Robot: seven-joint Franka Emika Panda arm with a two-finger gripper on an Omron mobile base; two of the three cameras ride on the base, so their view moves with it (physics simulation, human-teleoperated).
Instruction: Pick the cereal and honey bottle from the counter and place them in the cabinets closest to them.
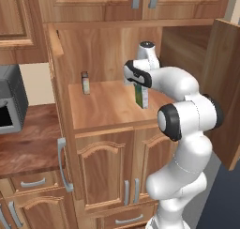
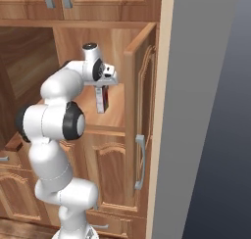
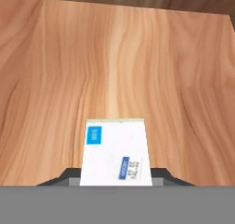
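The fingers [image 2: 102, 97] are closed on the top of the cereal box [image 1: 141, 95], which hangs upright inside the open cabinet [image 1: 112, 49]. In the left base view its bottom edge looks at or just above the wooden shelf [image 1: 103, 106]; contact cannot be told for sure. The hand view looks down along the box's white side panel [image 3: 115, 150], with bare shelf all around.

My judgement is that the step in hand is setting the box down. To do it well, lower until the base sits flat on the shelf, keep the box vertical, then open the fingers fully and lift straight up so the slim box is not tipped. It stands well in from the shelf's front edge, so no further reach seems needed.

The cabinet holds the cereal box towards 3 o'clock of the shelf in the left base view, and a small brownish box with a dark top [image 1: 85, 82] at about 10 o'clock, well apart from it. The doors [image 2: 142, 101] stand open on both sides.
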